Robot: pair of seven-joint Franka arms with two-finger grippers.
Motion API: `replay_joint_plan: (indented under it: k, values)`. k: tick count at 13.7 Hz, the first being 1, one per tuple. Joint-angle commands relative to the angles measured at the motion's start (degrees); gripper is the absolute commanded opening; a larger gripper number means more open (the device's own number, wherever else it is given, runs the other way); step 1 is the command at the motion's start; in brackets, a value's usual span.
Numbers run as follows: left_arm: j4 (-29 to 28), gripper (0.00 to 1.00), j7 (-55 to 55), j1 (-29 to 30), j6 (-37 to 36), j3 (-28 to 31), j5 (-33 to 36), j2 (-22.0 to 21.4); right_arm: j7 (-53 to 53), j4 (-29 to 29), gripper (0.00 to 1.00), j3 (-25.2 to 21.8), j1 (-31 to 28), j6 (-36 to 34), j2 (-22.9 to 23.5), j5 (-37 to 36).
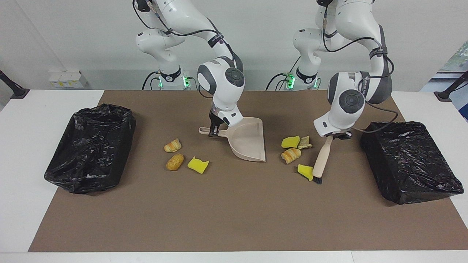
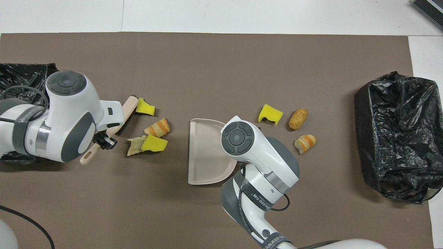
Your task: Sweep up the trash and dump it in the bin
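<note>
Two bins lined with black bags stood on the brown mat (image 1: 234, 219): one bin (image 1: 91, 146) at the right arm's end of the table, the second bin (image 1: 409, 160) at the left arm's end; no contents could be made out in either. The beige dustpan (image 1: 248, 144) sat at mid-table, empty, its handle pinched by the closed right gripper (image 1: 214, 133). The left gripper (image 1: 338, 137) was clamped on the handle of the beige brush (image 1: 321, 160), which slanted down with its bristle end on the mat, touching a yellow sponge chunk (image 1: 305, 171). Trash, group one, between brush and dustpan: a striped pastry piece (image 1: 291, 155), a second yellow chunk (image 1: 290, 142) and a crumpled greenish-beige scrap (image 1: 305, 142), the last two touching, all near the brush. Trash, group two, between the dustpan and the bin at the right arm's end: a small striped pastry (image 1: 172, 145), a golden bread roll (image 1: 174, 161) and a third yellow chunk (image 1: 197, 164), well apart from the brush, with the dustpan standing between.
</note>
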Motion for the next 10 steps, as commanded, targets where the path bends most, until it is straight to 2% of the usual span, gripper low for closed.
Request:
replay_joint_plan:
  k: [1, 3, 5, 7, 10]
  values:
    - [-5.89, 0.0, -5.39, -5.04, -0.66, 0.85, -1.18, -4.42, -1.65, -0.79, 0.0, 0.34, -0.86, -0.47, -0.12, -1.09]
    - [-5.63, 0.0, -6.81, -7.06, -2.77, 0.85, -2.32, -4.85, -1.65, -0.79, 0.0, 0.34, -0.86, -0.38, -0.12, -1.09]
    - [-4.93, 0.0, -6.64, -7.34, -2.86, 0.85, -3.38, -7.22, -1.65, -0.88, 0.0, 0.34, -0.86, -0.47, -0.12, -1.09]
    - [-3.44, 0.0, -6.12, -6.81, -5.48, 0.94, -4.79, -10.47, -1.65, -0.96, 0.0, 0.34, -0.86, -0.47, -0.12, -1.09]
    - [-4.21, 0.0, -5.76, -4.27, -6.55, 1.29, -4.88, -12.24, -1.65, -0.96, 0.0, 0.34, -0.78, -0.82, -0.29, -1.09]
